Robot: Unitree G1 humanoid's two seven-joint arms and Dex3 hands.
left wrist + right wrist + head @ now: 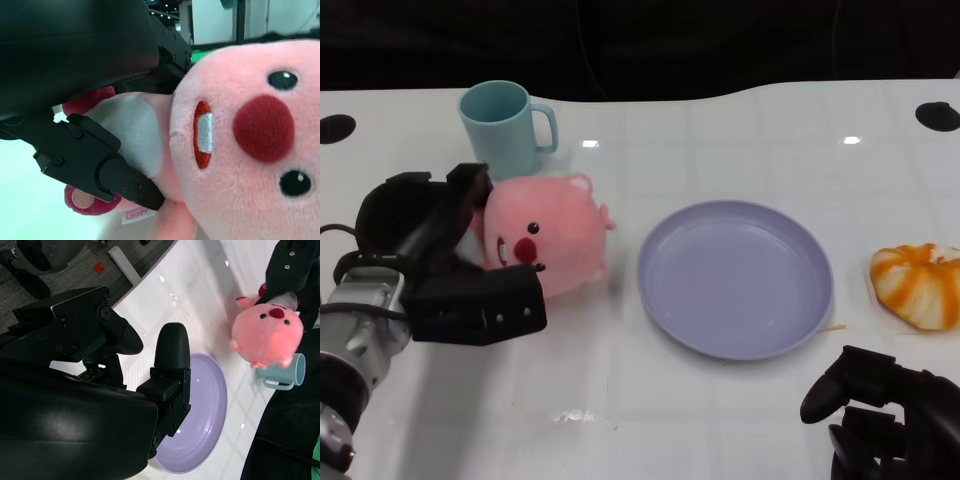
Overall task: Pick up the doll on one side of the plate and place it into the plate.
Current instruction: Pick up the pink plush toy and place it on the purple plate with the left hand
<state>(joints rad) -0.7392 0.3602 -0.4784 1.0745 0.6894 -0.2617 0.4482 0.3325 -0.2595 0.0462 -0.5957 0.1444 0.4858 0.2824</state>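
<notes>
A pink plush doll [545,235] with a red nose sits left of the lilac plate [735,275]. My left hand [440,260] wraps around it, with fingers over its back and the thumb low across its front. Up close, black fingers [120,175] press the doll [240,150] at its white belly. In the right wrist view, the doll [267,332] sits in my left hand [287,265], beyond the plate [200,440]. Whether it has left the table I cannot tell. My right hand [885,410] rests near the front right corner, holding nothing, fingers [170,347] apart.
A teal mug [505,125] stands right behind the doll and my left hand. An orange-and-white plush object [918,285] lies to the right of the plate, near the table's edge. Bare white tabletop lies in front of the plate.
</notes>
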